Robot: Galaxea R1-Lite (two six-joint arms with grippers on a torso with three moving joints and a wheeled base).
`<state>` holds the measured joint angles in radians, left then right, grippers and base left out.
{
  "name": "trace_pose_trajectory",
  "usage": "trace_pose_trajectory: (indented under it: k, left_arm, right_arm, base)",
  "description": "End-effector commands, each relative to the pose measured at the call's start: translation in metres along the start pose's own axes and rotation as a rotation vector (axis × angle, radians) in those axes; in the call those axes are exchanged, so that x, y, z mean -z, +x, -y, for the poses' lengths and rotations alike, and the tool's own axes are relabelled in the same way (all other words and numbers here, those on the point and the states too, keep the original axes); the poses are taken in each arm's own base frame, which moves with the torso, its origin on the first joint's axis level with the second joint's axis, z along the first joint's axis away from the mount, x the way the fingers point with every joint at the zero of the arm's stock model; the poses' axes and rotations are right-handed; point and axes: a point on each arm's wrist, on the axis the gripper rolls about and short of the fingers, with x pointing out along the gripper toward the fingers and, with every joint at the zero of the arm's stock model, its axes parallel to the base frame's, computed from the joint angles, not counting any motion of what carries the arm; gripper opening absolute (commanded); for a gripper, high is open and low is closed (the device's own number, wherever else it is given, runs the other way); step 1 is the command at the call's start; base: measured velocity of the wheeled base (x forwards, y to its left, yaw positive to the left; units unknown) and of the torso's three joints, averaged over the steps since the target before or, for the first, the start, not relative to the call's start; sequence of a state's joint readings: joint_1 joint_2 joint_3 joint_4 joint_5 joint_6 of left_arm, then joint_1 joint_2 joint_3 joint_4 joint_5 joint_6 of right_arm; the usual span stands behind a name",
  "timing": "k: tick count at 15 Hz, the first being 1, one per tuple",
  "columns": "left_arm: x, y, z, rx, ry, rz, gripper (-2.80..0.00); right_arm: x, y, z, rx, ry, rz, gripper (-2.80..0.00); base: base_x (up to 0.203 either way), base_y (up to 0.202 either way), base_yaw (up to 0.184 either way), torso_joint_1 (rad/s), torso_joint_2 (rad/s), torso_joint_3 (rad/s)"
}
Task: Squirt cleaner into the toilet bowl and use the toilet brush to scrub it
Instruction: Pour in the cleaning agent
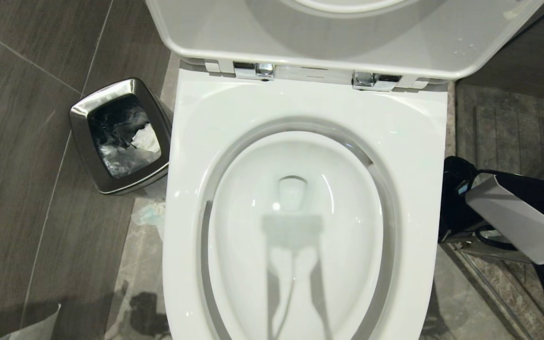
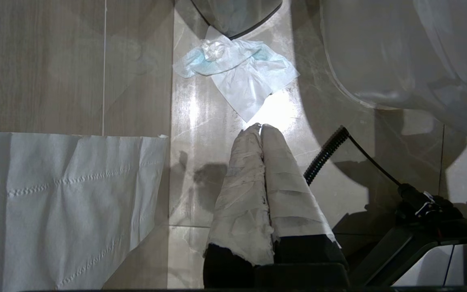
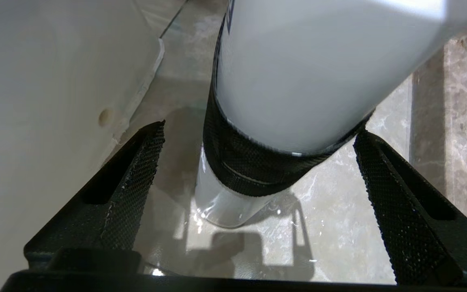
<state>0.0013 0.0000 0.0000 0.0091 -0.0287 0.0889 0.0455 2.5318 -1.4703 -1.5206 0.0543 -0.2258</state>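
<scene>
Currently the right gripper [image 3: 258, 170] is wide open, its two black textured fingers [image 3: 132, 182] spread on either side of a white cylinder with a black knurled band [image 3: 249, 170]. The cylinder sits between the fingers without touching either; can't tell what it is. It stands on pale marble floor [image 3: 330, 227], wet-looking just around its base. A white wall of the toilet [image 3: 47, 101] runs close alongside one finger.

From the head camera, the right arm [image 1: 513, 222] shows low beside the toilet's right flank, gripper itself hidden below the rim. Toilet bowl [image 1: 300, 226] is straight ahead, well apart from that gripper and up over the rim from it. Seat and lid [image 1: 347, 38] are raised on chrome hinges [image 1: 265, 70]. Basin looks clean white, only a shadow across it; no blue liquid that I can make out. Brush isn't visible in any view.

Left gripper [image 2: 261, 129] is closed, holding nothing, its two cloth-wrapped fingers [image 2: 241, 178] pressed tip to tip. It points down at the floor. Just past its tips lies a crumpled white-and-blue tissue [image 2: 237, 73]. Off to one side of it, a sheet of toilet paper [image 2: 63, 202] hangs creased, clear of the floor. A coiled black cable [image 2: 326, 154] runs near the other side.

Steel waste bin [image 1: 121, 137] stands on the tiles left of the toilet, liner and paper inside.
</scene>
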Motion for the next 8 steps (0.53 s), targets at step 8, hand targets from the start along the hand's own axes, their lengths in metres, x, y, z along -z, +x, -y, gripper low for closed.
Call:
trace_pose_trajectory:
  k: [8]
  left_arm:
    - [0.0, 0.0, 0.0, 0.0, 0.0, -0.003, -2.8]
  right_arm:
    - [0.009, 0.015, -0.002, 0.021, -0.021, 0.082, 0.0]
  base:
    - [0.0, 0.0, 0.0, 0.0, 0.0, 0.0]
